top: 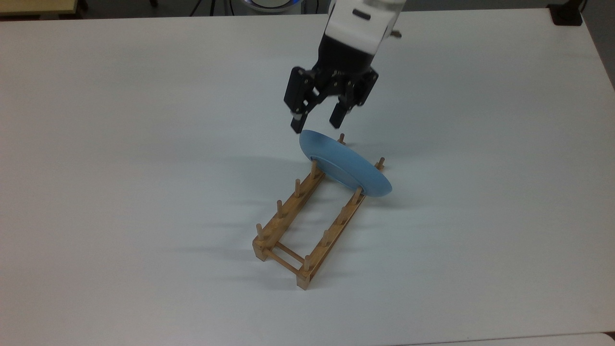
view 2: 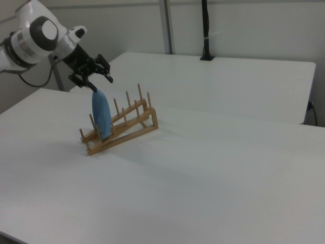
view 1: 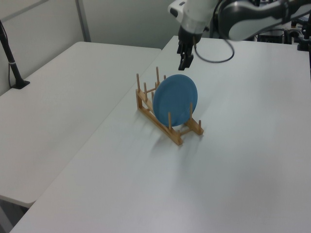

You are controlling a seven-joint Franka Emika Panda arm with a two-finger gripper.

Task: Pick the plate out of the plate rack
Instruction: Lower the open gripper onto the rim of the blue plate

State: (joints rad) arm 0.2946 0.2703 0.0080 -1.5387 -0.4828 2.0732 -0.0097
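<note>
Plate [top: 345,164] stands on edge near one end of the plate rack [top: 307,223], propped between upright pegs so its top rim is exposed. Gripper [top: 317,126] hovers just above that rim, jaws spread, nothing held, lined up to straddle it.

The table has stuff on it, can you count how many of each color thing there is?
Light-blue: 1, the plate
Light-brown wood: 1, the plate rack
Total: 2 things on the white table
</note>
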